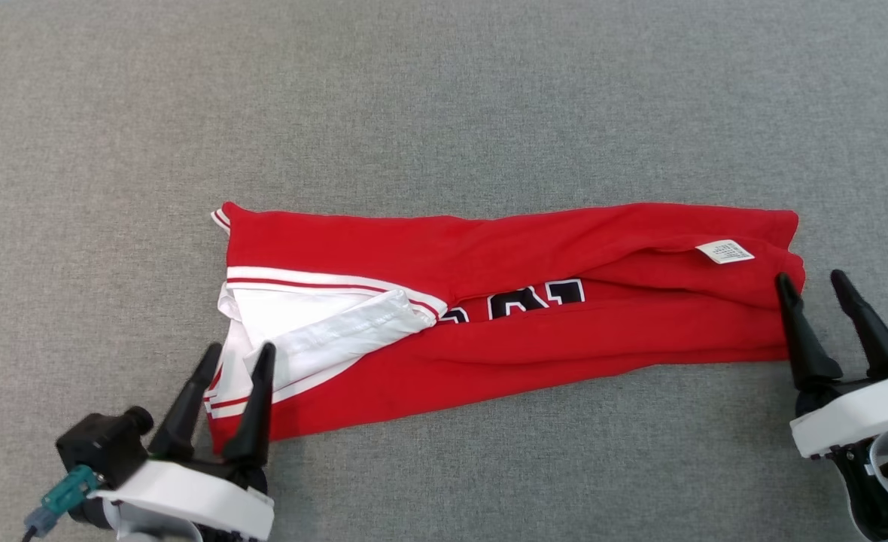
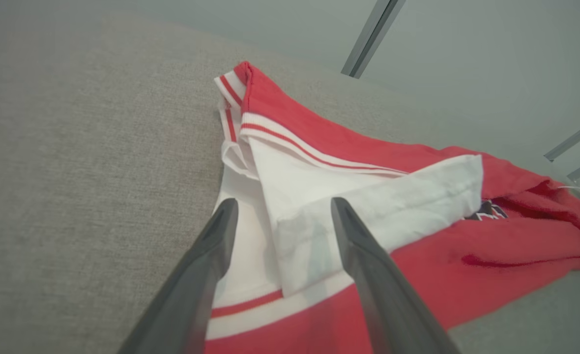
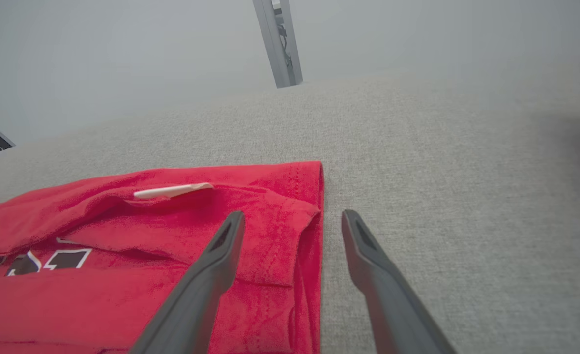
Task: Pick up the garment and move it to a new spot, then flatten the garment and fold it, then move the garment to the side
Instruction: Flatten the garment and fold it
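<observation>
Grey bench bearing red garment, long axis left to right, left tool and right tool at opposite ends, both spread, empty.

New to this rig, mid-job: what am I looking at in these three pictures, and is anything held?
The wide picture comes from the robot's head, looking down. The dark two-fingered claws are its grippers: left gripper at lower left, right gripper at lower right. The other two pictures look along each gripper's fingers from its wrist. On the grey fabric surface lies a red garment with white trim, folded into a long strip. Both grippers are open at its ends, holding nothing.
</observation>
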Robot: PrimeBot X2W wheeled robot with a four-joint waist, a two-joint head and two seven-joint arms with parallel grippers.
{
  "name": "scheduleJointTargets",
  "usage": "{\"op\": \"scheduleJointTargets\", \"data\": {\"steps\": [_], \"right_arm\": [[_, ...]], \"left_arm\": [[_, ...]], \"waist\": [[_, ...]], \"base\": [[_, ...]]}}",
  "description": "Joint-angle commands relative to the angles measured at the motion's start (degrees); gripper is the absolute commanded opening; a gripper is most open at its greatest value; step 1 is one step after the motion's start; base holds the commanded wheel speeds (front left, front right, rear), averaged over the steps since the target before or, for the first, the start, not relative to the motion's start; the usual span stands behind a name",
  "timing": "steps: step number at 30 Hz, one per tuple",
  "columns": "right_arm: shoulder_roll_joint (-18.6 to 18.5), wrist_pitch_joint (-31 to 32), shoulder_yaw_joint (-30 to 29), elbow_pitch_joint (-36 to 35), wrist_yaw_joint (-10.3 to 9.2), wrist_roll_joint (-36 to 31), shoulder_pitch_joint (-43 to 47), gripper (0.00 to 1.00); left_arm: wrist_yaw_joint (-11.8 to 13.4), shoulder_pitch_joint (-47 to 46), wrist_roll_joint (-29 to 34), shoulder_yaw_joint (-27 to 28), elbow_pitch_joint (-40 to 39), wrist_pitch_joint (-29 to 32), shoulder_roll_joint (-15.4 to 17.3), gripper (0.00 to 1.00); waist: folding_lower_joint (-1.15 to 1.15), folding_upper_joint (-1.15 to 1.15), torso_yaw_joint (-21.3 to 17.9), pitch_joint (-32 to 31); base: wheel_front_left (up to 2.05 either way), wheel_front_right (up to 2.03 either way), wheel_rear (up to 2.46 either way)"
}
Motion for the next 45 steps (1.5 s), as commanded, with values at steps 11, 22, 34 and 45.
{"op": "scheduleJointTargets", "data": {"steps": [11,22,34,45], "right_arm": [[6.8,-2.3,-8.1,-9.6,0.04,-9.0,1.6,1.00],[9.3,-0.4,-8.6,-16.3,0.04,-14.8,2.4,1.00],[9.6,0.0,-7.9,-15.3,0.04,-14.4,4.1,1.00],[8.0,-0.5,-9.8,-11.0,0.04,-12.6,1.1,1.00]], "left_arm": [[-1.9,-4.0,16.4,17.8,-9.1,-0.8,-9.1,1.00],[-6.5,-2.2,28.2,23.6,-7.5,-0.9,-9.9,1.00],[-7.2,-1.0,29.5,22.0,-3.0,-0.8,-9.3,1.00],[-7.7,-3.4,29.3,21.4,-2.9,-0.8,-9.2,1.00]], "waist": [[0.00,0.00,-0.8,-3.0],[0.00,0.00,-1.4,-5.4],[0.00,0.00,-0.3,-5.8],[0.00,0.00,1.3,-4.1]], "base": [[0.00,0.00,0.00],[0.00,0.00,0.00],[0.00,0.00,0.00],[0.00,0.00,0.00]]}}
